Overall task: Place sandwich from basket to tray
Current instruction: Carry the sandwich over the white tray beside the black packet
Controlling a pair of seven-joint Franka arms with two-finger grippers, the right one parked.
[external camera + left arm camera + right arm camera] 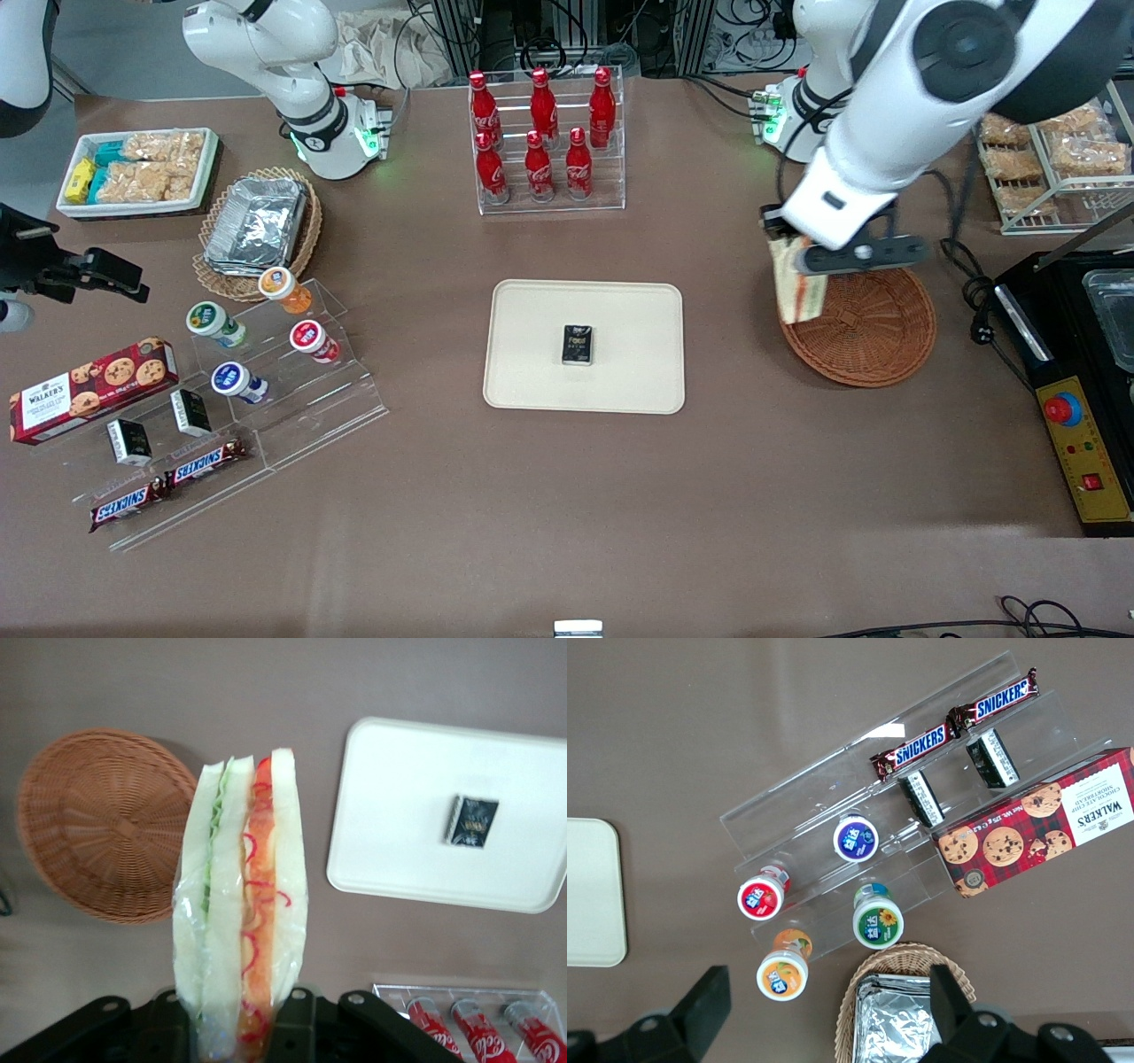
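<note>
- Sandwich (241,904) out of basket (873,332), clamped in gripper (802,257), hanging above basket's rim.
- Left: carry to tray (532,354), set down beside 1 dark packet (578,345).

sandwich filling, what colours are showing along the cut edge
Red-orange and green between white bread, clearest in the left wrist view, where the gripper holds the sandwich.

I see a broad table (567,514) with a matte brown top filling nearly the whole front view, under even light with only soft shadows. Past its edge farthest from the front camera, pale grey floor (133,53) shows beside metal framing (496,35) hung with black cables (567,31). More cable (1028,616) trails at the nearest edge, toward the working arm's end.
</note>
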